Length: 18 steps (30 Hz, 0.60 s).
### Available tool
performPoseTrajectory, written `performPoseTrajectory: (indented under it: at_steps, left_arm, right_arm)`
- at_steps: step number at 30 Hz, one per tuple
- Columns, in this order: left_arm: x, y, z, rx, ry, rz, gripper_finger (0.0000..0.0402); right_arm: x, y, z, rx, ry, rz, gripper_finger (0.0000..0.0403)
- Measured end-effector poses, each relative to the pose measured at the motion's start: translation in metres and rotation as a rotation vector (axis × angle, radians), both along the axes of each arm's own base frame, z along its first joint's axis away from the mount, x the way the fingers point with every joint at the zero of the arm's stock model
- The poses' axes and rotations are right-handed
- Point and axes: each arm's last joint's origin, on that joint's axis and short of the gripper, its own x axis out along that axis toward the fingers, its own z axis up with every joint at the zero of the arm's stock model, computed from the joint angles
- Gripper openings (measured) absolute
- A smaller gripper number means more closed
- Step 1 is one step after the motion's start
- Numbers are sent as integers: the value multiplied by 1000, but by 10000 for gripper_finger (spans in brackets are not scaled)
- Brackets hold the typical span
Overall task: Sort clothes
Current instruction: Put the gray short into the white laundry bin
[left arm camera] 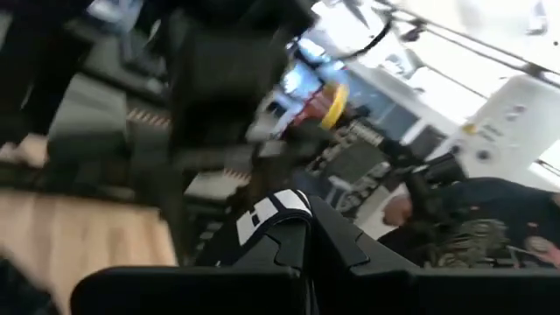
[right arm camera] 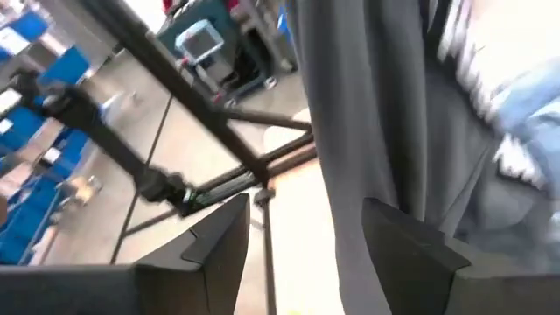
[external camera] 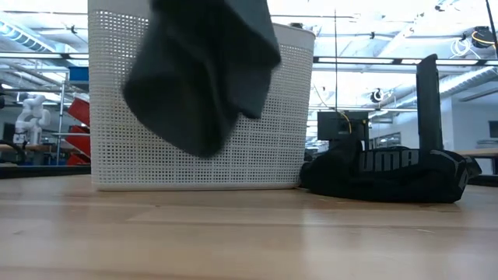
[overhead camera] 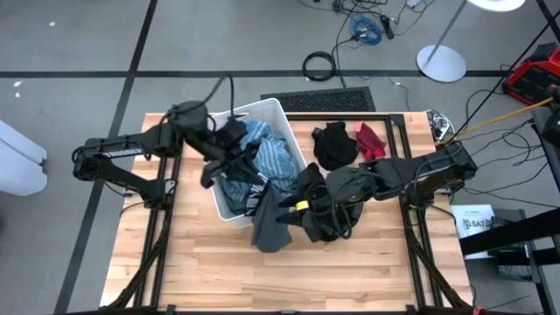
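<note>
A white perforated bin (overhead camera: 273, 114) holds teal striped and light blue clothes (overhead camera: 271, 157). My left gripper (overhead camera: 238, 164) is over the bin, shut on a black garment with white marks (left arm camera: 273, 219). My right gripper (overhead camera: 296, 206) is at the bin's near right corner, its fingers apart. A dark grey garment (overhead camera: 269, 223) hangs by it, clear of the table, in front of the bin in the low view (external camera: 204, 78). A black garment (overhead camera: 333, 145) and a red one (overhead camera: 369, 140) lie on the table at the far right. My left gripper pinches a fold of the black garment with white marks (left arm camera: 278, 229) between its two fingers, above the clothes in the bin. Which part of the garment this is cannot be told. My right gripper's fingers stand apart, and the dark grey garment (right arm camera: 367, 131) runs down between them, lying against one finger (right arm camera: 398, 254). The garment hangs slack and clear of the table. What bears it is hidden.
The bin stands at the table's far middle. A black garment with white letters (external camera: 389, 175) lies right of the bin in the low view. Bare wood (overhead camera: 219, 271) lies along the near side of the table. Metal frame rails (overhead camera: 411, 227) run along both sides.
</note>
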Motion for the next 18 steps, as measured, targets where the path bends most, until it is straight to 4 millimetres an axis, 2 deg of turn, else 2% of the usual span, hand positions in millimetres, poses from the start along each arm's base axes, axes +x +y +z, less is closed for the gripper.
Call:
performPoseTrajectory:
  at_steps: [5,11,18]
  left_arm:
    - [3,1,-9,-2,83,47,11]
    - [7,0,-12,5,87,46,12]
    - [12,-1,-15,11,97,39,12]
  right_arm:
    - [-14,-10,20,-82,-102,-98,207]
    - [-7,-16,16,-169,-107,-101,207]
    - [-6,-19,21,-277,-163,-76,207]
